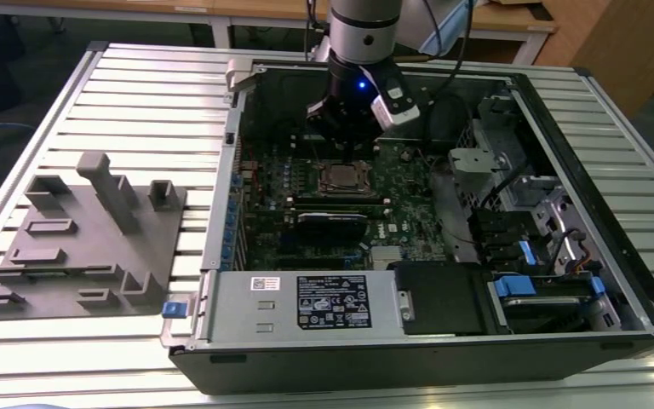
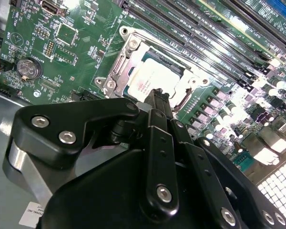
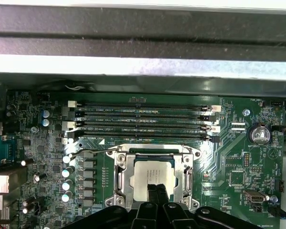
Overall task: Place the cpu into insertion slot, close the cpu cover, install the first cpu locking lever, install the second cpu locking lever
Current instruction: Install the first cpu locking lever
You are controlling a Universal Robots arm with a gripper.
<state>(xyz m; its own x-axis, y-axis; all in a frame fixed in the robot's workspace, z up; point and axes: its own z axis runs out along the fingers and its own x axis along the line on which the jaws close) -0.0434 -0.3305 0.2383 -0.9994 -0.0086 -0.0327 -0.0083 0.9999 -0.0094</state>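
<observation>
The cpu (image 3: 155,172) (image 2: 155,78) (image 1: 342,177), pale and silvery, lies flat in the insertion slot (image 3: 189,175) on the green board. The cpu cover (image 3: 120,176) (image 2: 128,52), a silvery frame, lies down around it, and the chip's top shows through its window. A thin wire lever (image 3: 88,151) runs along one side of the socket. My gripper (image 3: 157,190) (image 2: 156,97) (image 1: 344,145) hangs just above the socket. Its fingers are shut together with nothing between them. The fingertips hide part of the cpu in both wrist views.
Long black memory slots (image 3: 143,119) run beside the socket. A coin battery (image 3: 259,133) and capacitors (image 3: 66,183) stand on the board. The case walls (image 1: 236,153), power supply (image 1: 304,298) and drive bays (image 1: 531,247) hem in the board. A grey fixture (image 1: 77,239) sits on the table.
</observation>
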